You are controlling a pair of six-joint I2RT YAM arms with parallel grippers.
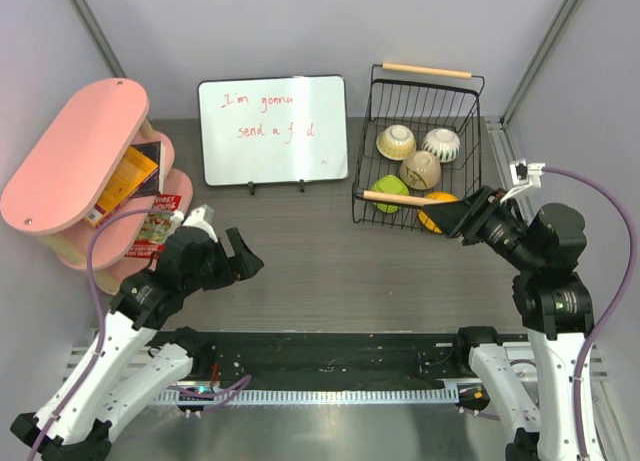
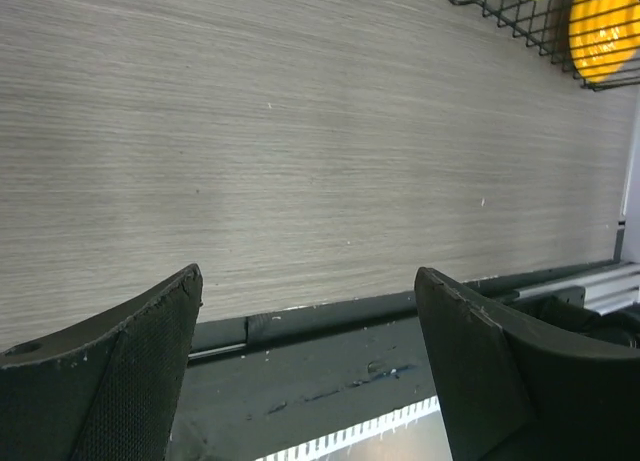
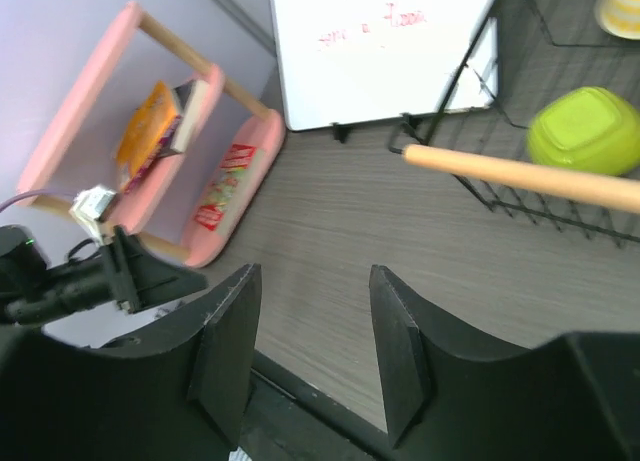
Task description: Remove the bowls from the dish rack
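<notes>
The black wire dish rack [image 1: 470, 111] stands at the back right with two wooden handles. In it are a cream bowl [image 1: 396, 141], a ribbed white bowl [image 1: 441, 144], a beige-tan bowl [image 1: 420, 169], a lime green bowl [image 1: 388, 194] and an orange bowl [image 1: 436, 204]. My right gripper [image 1: 452, 219] is open and empty at the rack's near right corner, just by the orange bowl. The right wrist view shows the gripper [image 3: 310, 351], the lime bowl [image 3: 585, 129] and the near handle [image 3: 520, 173]. My left gripper [image 1: 238, 256] is open and empty over the table, far from the rack. The left wrist view shows the gripper [image 2: 310, 311], with the orange bowl [image 2: 603, 26] at its top right.
A whiteboard [image 1: 273, 129] with red writing stands at the back centre, left of the rack. A pink oval shelf [image 1: 75, 156] with books and packets stands at the far left. A black strip [image 1: 330, 356] runs along the near edge between the arm bases.
</notes>
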